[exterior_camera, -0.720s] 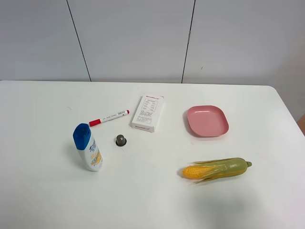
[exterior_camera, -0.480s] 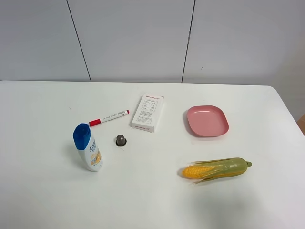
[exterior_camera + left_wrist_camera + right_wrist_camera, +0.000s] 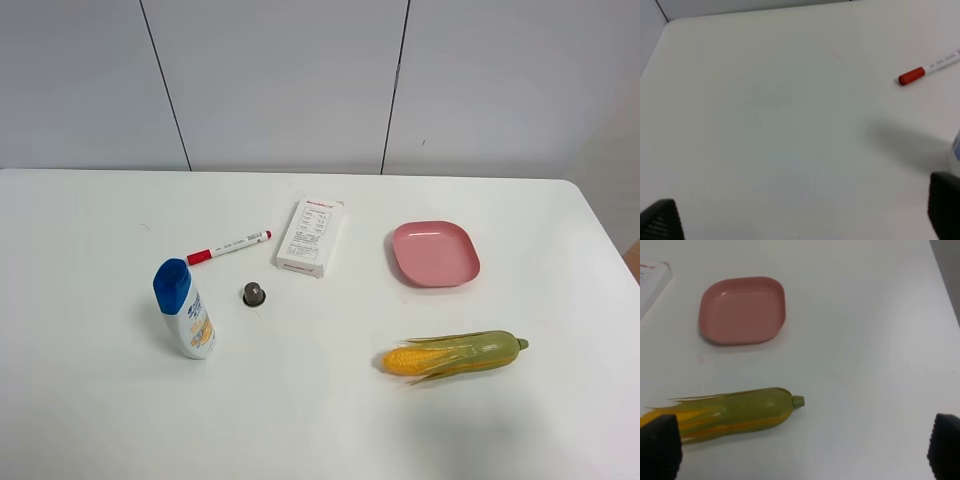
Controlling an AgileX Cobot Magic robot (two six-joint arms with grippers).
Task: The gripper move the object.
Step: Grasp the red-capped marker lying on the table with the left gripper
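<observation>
The white marker pen [image 3: 228, 247] with a red cap lies on the white table, left of the white printed box. Its capped end also shows in the left wrist view [image 3: 927, 68]. Neither arm shows in the exterior high view. In the left wrist view my left gripper [image 3: 802, 215] shows only two black fingertips [image 3: 660, 222] set wide apart, open and empty, well short of the marker. My right gripper [image 3: 802, 447] is likewise open and empty, its fingertips [image 3: 944, 445] wide apart above the table near the corn.
A white printed box [image 3: 311, 236] lies right of the marker. A pink plate [image 3: 434, 253] sits further right, and an ear of corn [image 3: 455, 355] in front of it. A blue-capped bottle [image 3: 184, 309] and a small dark capsule [image 3: 254, 293] stand near the marker.
</observation>
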